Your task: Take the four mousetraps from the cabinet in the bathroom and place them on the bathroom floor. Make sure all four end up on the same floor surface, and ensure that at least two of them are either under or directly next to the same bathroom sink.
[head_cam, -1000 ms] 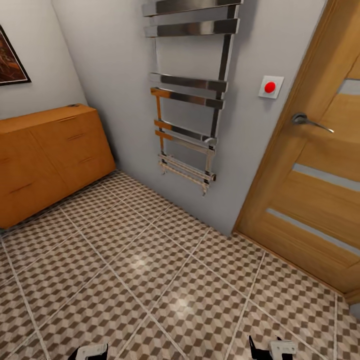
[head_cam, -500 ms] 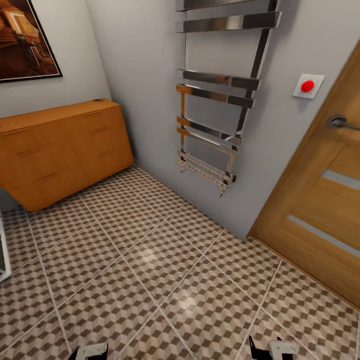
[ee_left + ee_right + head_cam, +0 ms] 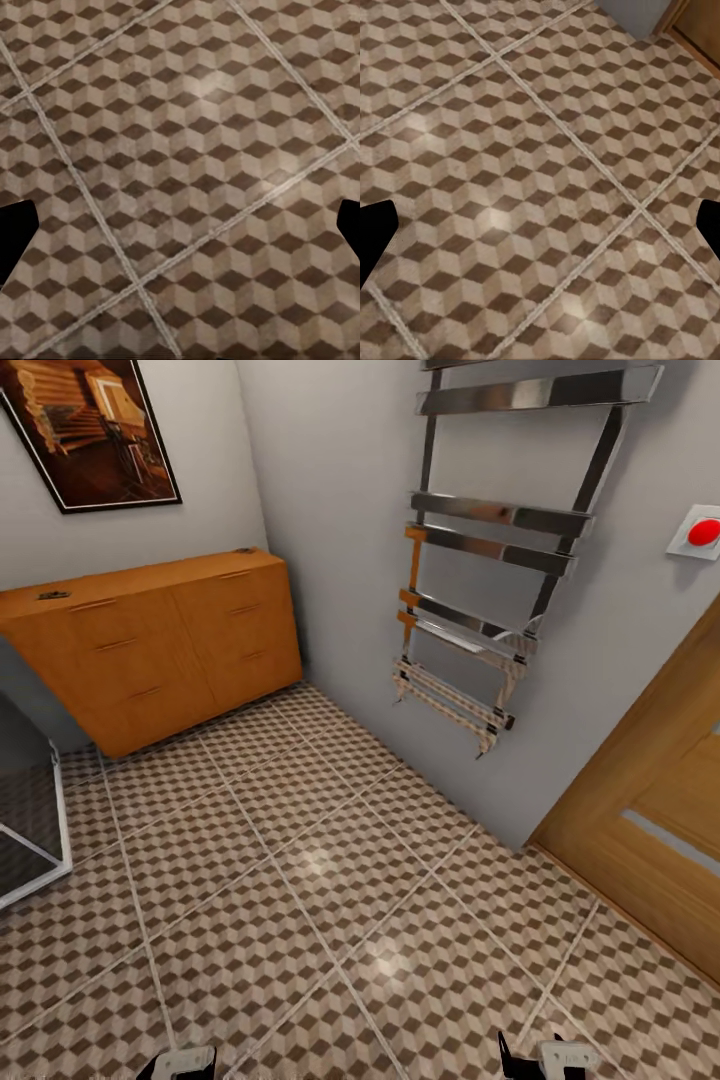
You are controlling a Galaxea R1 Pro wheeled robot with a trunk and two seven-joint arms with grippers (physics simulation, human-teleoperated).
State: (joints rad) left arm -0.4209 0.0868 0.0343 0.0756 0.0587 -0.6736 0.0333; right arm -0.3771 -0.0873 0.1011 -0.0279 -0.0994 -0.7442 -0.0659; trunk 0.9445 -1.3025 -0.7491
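The orange-brown cabinet stands against the far left wall, all its drawers shut. Two tiny dark flat mousetraps lie on its top, one near the left end and one near the right end. The bathroom floor of cube-pattern tiles spreads between me and the cabinet. My left gripper and right gripper peek in at the lower edge of the head view, far from the cabinet. In the wrist views the left gripper and right gripper are open over bare tiles. The sink is out of view.
A chrome towel radiator hangs on the grey wall ahead. A wooden door with a red button beside it is at the right. A glass shower corner juts in at the left. A framed picture hangs above the cabinet.
The camera has turned left: cabinet, radiator and door have slid right in the picture, and the shower corner and more of the framed picture came into view. Both grippers keep their pose.
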